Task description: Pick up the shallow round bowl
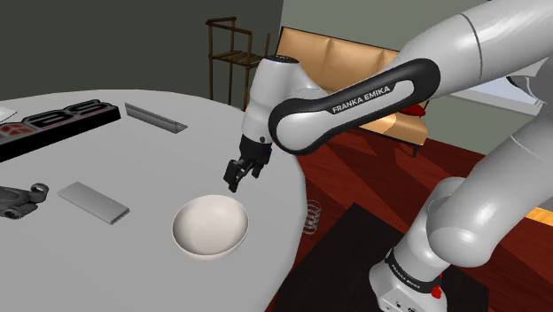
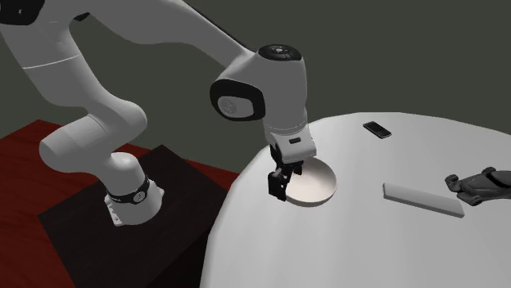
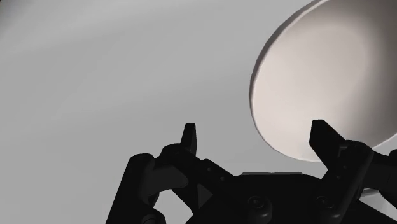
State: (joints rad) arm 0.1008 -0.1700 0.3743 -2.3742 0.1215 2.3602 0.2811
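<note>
A shallow round off-white bowl [image 1: 210,227] sits near the edge of the round grey table [image 1: 133,159]. My black gripper [image 1: 236,180] hangs just above the table beside the bowl's rim, on the side towards the shoulder view's upper right, and touches nothing. In the second exterior view the gripper [image 2: 278,188] stands at the left rim of the bowl [image 2: 315,184]. From the wrist, the gripper [image 3: 254,127] is open, its fingers [image 3: 189,137] wide apart. The bowl [image 3: 331,83] lies ahead, mostly beyond one finger, with only its rim edge between them.
A flat grey bar [image 1: 93,202] lies at the bowl's left in the shoulder view, with a dark tool [image 1: 19,199] beyond it. A black box with red lettering [image 1: 58,120] and a grey strip [image 1: 155,117] lie farther back. The table edge curves close behind the gripper.
</note>
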